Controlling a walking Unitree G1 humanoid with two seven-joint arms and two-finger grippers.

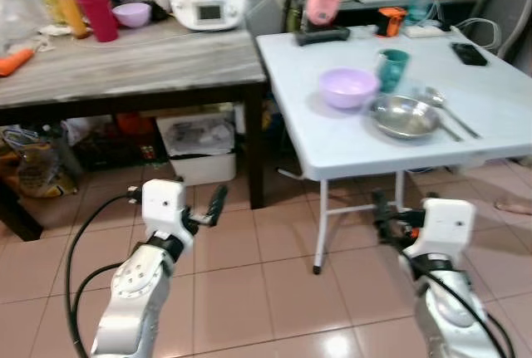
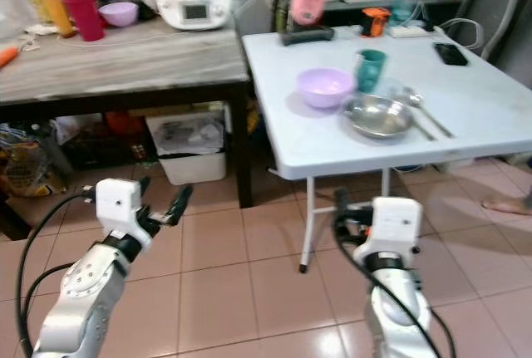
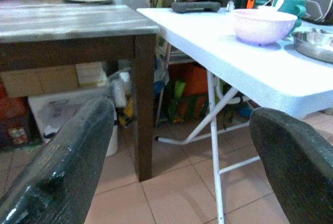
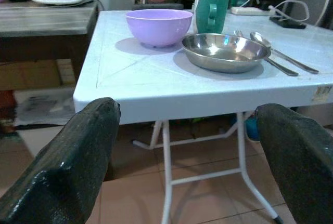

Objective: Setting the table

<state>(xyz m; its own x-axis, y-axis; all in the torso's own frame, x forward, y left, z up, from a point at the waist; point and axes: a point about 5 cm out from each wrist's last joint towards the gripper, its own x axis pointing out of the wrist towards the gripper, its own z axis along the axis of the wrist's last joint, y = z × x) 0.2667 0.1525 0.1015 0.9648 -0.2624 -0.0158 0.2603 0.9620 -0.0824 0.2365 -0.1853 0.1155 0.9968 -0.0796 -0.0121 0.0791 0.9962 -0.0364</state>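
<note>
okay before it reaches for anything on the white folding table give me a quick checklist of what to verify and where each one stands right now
1. Left end effector open and holding nothing: ok.
2. Right end effector open and holding nothing: ok.
3. Purple bowl, steel dish and green mug upright on the white table: ok.
4. Spoon lying flat beside the steel dish: ok.
5. End effectors above table height: ok, both sit higher than the table top.
6. Table within reach from this stance: cannot tell.
</note>
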